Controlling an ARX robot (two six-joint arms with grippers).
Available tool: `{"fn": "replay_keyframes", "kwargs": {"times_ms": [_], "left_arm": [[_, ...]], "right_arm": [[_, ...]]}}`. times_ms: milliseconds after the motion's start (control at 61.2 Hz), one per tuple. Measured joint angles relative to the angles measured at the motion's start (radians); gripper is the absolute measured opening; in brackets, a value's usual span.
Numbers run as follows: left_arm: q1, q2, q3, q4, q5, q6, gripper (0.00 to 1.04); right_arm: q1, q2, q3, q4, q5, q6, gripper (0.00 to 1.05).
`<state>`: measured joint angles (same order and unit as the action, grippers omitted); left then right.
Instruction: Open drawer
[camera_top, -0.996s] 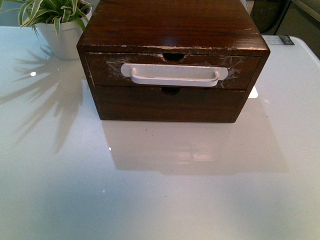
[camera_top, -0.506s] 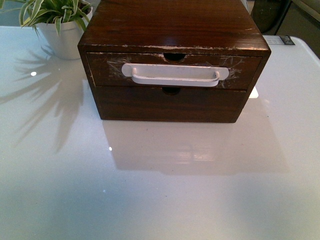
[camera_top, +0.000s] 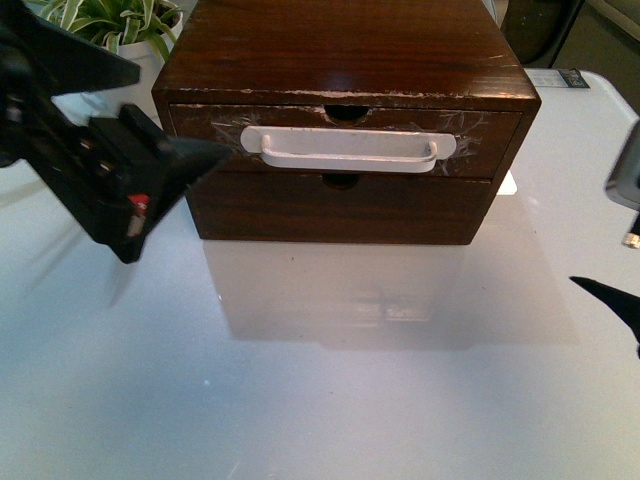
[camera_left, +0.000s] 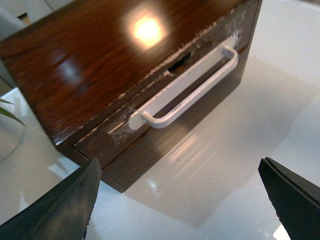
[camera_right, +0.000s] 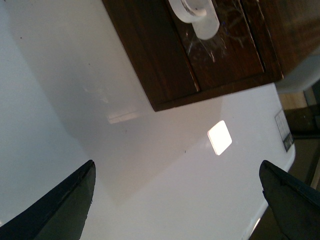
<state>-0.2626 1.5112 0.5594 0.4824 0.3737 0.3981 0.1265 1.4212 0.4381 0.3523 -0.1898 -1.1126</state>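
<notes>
The drawer (camera_top: 487, 137) is the upper one in a dark wooden box, with a wide white bar handle (camera_top: 348, 148), whitish scratches and a semicircular notch above. It sits flush in the box. My left gripper (camera_top: 184, 112) hovers open at the box's front left corner, left of the handle, touching nothing. In the left wrist view its open fingers (camera_left: 65, 205) frame bare table, with the handle (camera_left: 190, 85) ahead of them. My right gripper (camera_top: 600, 230) is open at the right edge, clear of the box. The right wrist view catches one end of the handle (camera_right: 197, 15).
A plain lower drawer front (camera_top: 330, 210) with no handle sits under the drawer. A potted plant (camera_top: 110, 20) stands behind the left gripper. The glossy white table (camera_top: 330, 380) stretches in front of the box, and its right edge (camera_right: 270, 200) lies near the right gripper.
Both grippers have come into the front view, the left from the left side and the right at the right edge. The box and drawer have not moved.
</notes>
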Motion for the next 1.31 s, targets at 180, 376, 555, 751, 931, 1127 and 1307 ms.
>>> {"fn": "replay_keyframes", "kwargs": {"times_ms": [180,376,555,751,931,1127,1307], "left_arm": [[-0.039,0.203,0.121,0.009,0.02,0.218,0.96],[-0.07,0.3,0.184,-0.027,0.045,0.43,0.96],[-0.097,0.356,0.229,-0.051,0.055,0.555,0.96],[-0.134,0.418,0.315,-0.109,0.062,0.661,0.96],[-0.161,0.473,0.39,-0.144,0.066,0.695,0.96],[-0.169,0.52,0.456,-0.177,0.072,0.702,0.96],[-0.164,0.551,0.491,-0.198,0.08,0.708,0.96]], "right_arm": [[0.032,0.18,0.161,-0.024,-0.03,-0.125,0.96],[0.045,0.283,0.253,-0.067,-0.045,-0.204,0.96],[0.068,0.348,0.319,-0.099,-0.067,-0.255,0.96],[0.085,0.419,0.394,-0.117,-0.089,-0.293,0.96],[0.109,0.472,0.457,-0.138,-0.099,-0.299,0.96],[0.135,0.505,0.501,-0.153,-0.109,-0.298,0.96],[0.154,0.531,0.536,-0.166,-0.117,-0.298,0.96]]}}
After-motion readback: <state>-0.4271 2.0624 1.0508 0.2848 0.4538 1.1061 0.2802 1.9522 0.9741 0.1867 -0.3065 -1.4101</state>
